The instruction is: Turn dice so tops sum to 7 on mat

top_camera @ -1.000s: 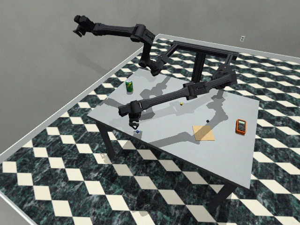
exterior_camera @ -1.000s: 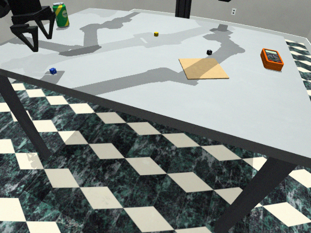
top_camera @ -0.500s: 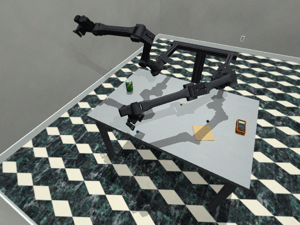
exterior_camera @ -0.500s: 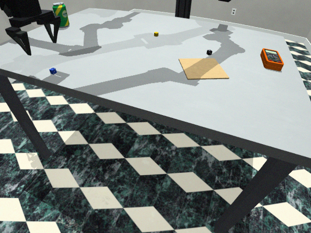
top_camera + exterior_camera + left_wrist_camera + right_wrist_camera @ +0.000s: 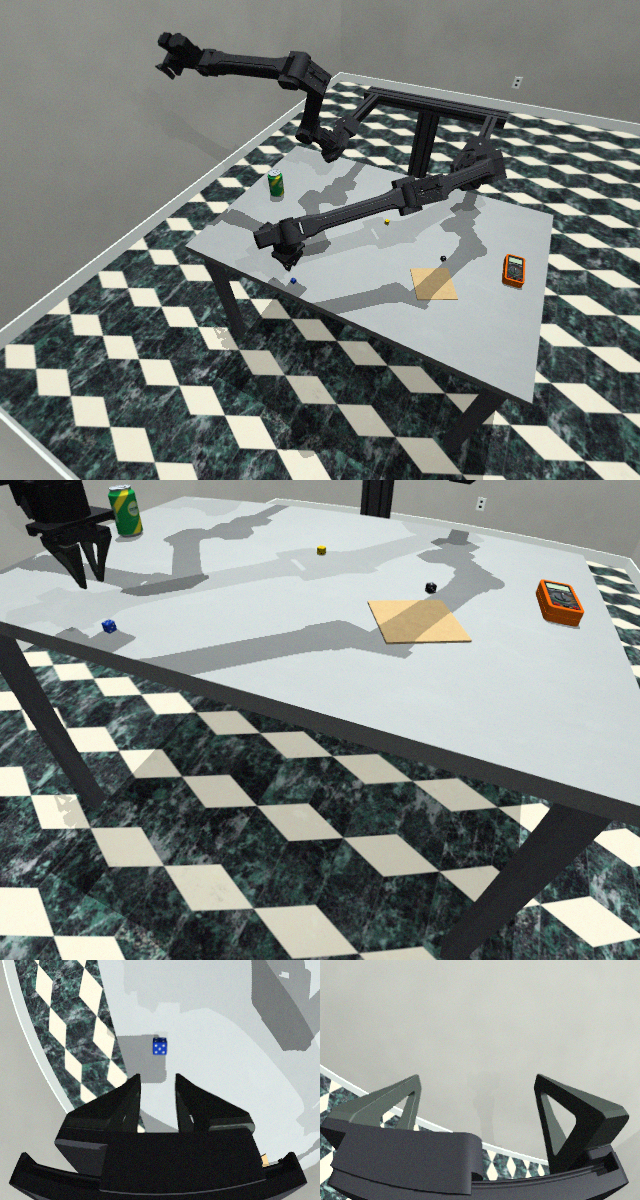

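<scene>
A blue die point(image 5: 293, 280) point(image 5: 109, 626) point(image 5: 159, 1046) lies near the table's edge; five pips show on its top in the left wrist view. A yellow die point(image 5: 386, 222) point(image 5: 321, 550) lies mid-table. A black die point(image 5: 443, 258) point(image 5: 431, 587) lies just off the tan mat point(image 5: 423, 289) point(image 5: 444, 632). The top numbers of the yellow and black dice are too small to read. My left gripper point(image 5: 288, 267) point(image 5: 93, 584) point(image 5: 157, 1080) points down above the table near the blue die, partly open and empty. My right gripper point(image 5: 165, 72) point(image 5: 477, 1080) is wide open and empty, high up beyond the table.
A green and yellow can point(image 5: 276, 183) point(image 5: 125, 512) stands on the table's far left part. An orange multimeter point(image 5: 514, 270) point(image 5: 559, 602) lies right of the mat. The left arm reaches low across the table, above the yellow die's area.
</scene>
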Controlling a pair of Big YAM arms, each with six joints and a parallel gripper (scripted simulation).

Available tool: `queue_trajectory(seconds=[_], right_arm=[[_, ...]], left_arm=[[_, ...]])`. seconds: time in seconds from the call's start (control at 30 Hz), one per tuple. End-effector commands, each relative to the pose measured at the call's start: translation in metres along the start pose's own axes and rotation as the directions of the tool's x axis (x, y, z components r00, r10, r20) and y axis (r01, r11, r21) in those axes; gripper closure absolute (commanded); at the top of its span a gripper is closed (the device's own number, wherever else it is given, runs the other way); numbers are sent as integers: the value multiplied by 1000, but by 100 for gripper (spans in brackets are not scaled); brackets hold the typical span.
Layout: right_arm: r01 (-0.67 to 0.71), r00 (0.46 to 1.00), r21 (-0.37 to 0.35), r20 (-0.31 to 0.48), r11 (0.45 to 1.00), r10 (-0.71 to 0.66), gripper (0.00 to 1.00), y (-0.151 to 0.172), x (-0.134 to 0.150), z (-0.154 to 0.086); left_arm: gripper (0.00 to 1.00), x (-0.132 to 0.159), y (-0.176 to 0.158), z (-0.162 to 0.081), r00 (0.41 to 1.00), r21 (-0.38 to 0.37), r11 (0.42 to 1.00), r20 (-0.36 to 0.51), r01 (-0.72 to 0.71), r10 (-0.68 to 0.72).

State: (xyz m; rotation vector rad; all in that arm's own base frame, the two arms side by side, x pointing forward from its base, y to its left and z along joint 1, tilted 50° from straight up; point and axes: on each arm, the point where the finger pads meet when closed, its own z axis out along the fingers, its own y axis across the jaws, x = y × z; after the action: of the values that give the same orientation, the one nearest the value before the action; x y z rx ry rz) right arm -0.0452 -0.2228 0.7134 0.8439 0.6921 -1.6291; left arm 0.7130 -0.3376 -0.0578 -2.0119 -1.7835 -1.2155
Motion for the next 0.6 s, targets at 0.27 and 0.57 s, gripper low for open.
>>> queue_trajectory(seconds=[0.27,0.57], right_arm=[[-1,998,11,63,1000,0,0,-5,-42,-3],[-1,998,11,63,1000,0,0,-5,-42,-3]], left_arm=[[70,16,9,7,1000,4,1000,0,17,-17],[70,16,9,7,1000,5,1000,0,17,-17]])
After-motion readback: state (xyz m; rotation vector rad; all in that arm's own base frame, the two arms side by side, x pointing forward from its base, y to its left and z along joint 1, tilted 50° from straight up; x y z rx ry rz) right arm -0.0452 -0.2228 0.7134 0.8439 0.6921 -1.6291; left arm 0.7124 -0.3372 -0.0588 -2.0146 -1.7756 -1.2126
